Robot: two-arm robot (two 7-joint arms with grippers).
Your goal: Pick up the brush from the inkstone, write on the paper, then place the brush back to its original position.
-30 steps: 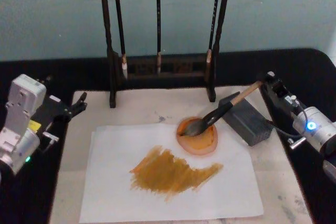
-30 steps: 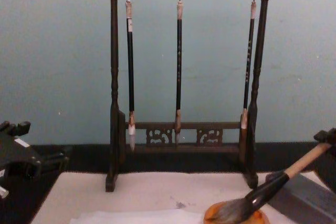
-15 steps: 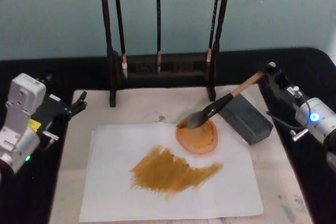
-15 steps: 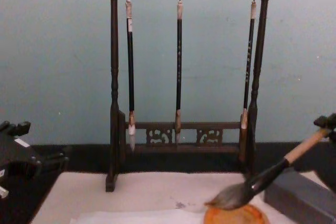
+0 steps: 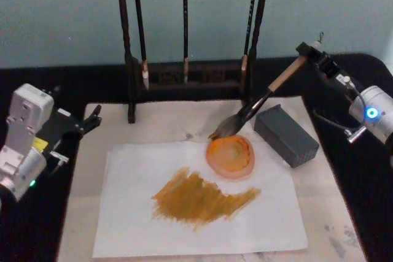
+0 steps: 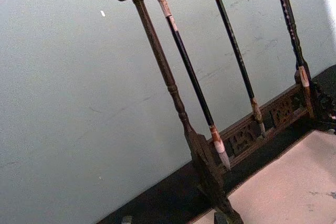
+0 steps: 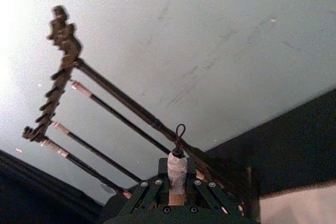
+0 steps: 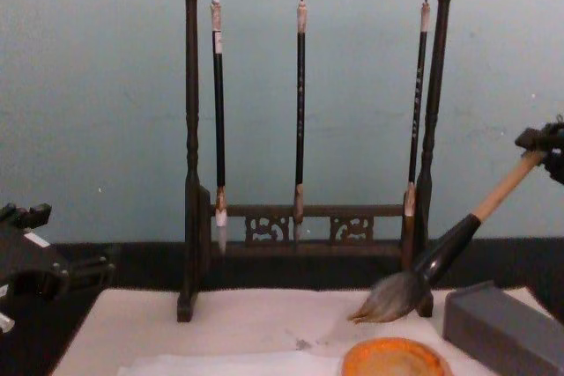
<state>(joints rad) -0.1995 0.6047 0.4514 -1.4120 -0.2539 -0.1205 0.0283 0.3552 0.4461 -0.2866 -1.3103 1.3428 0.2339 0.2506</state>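
The brush (image 5: 264,99) hangs tilted in the air, its bushy bristles (image 5: 224,128) just behind and above the orange ink dish (image 5: 230,156). My right gripper (image 5: 310,53) is shut on the top of its tan handle, above the grey inkstone block (image 5: 286,134). From the chest the brush (image 8: 449,248) slopes down from that gripper (image 8: 545,140) to bristles clear of the dish (image 8: 392,360). The right wrist view shows its white end cap (image 7: 177,167) sticking out between the fingers. The paper (image 5: 135,213) lies on the mat and carries orange-brown strokes. My left gripper (image 5: 92,118) is parked open at the mat's left edge.
A dark wooden rack (image 5: 190,78) with three thin hanging brushes stands at the back of the beige mat (image 5: 166,124), close behind the held brush's bristles. The rack (image 6: 173,93) also appears in the left wrist view. Black tabletop (image 5: 362,200) surrounds the mat.
My right gripper has risen and drawn back with the brush. The handle has come off the grey block and the bristles have lifted out of the orange dish. The left arm has not moved.
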